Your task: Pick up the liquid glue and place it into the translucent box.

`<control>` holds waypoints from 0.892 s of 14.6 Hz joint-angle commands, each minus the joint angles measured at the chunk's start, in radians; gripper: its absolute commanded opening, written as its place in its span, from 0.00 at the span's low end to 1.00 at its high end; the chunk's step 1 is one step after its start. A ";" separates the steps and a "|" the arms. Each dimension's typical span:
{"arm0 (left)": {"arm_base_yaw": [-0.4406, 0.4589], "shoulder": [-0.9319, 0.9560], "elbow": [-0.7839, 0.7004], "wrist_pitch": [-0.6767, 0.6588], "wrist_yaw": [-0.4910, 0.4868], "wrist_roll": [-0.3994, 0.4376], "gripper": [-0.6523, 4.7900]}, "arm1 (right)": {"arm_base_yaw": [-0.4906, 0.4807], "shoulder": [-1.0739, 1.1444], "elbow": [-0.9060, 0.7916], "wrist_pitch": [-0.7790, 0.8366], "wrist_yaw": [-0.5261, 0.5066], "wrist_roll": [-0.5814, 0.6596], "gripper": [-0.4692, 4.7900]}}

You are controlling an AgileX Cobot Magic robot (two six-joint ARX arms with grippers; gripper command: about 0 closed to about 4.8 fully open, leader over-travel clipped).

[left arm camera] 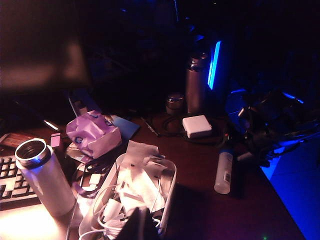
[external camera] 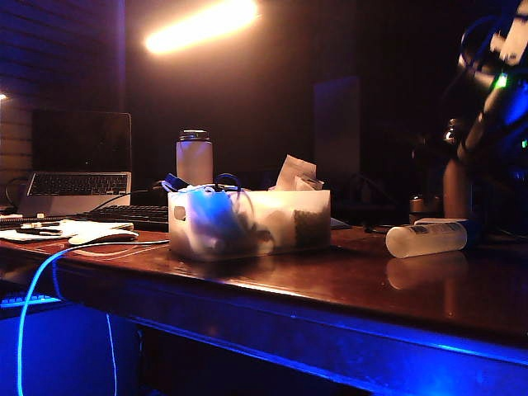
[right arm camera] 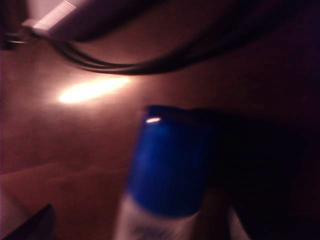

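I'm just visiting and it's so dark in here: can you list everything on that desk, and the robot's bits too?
Glue: one, whitish with blue cap, lying on the table right of the box.
Box: one, frosted, mid-table, full of cables and papers.
Flask: one, white with dark lid, behind the box.
Thermos: one, metallic, at the table's back.
Charger: one, white, flat, near the thermos.
Bag: one, crumpled, purple, between flask and thermos.
Laptop: one, open, far left.
Keyboard: one, black, left of the box.
Table: one, dark glossy wood.
Right gripper: open, beside the glue's capped end.
Left gripper: shut and empty, above the box.
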 commanded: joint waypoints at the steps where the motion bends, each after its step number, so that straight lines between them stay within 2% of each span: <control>1: -0.001 -0.003 0.005 -0.013 0.007 0.001 0.11 | 0.001 0.033 0.018 0.011 -0.003 -0.006 1.00; 3: -0.001 -0.005 0.005 -0.015 0.007 0.001 0.11 | 0.006 0.095 0.099 -0.005 -0.034 -0.029 1.00; 6: -0.001 -0.011 0.005 -0.024 0.007 0.000 0.11 | 0.018 0.168 0.231 -0.114 -0.036 -0.115 1.00; 12: -0.001 -0.013 0.005 -0.024 0.007 0.001 0.11 | 0.018 0.204 0.243 -0.175 -0.047 -0.117 1.00; 13: -0.001 -0.013 0.005 -0.024 0.007 0.001 0.11 | 0.018 0.206 0.243 -0.175 -0.049 -0.117 0.92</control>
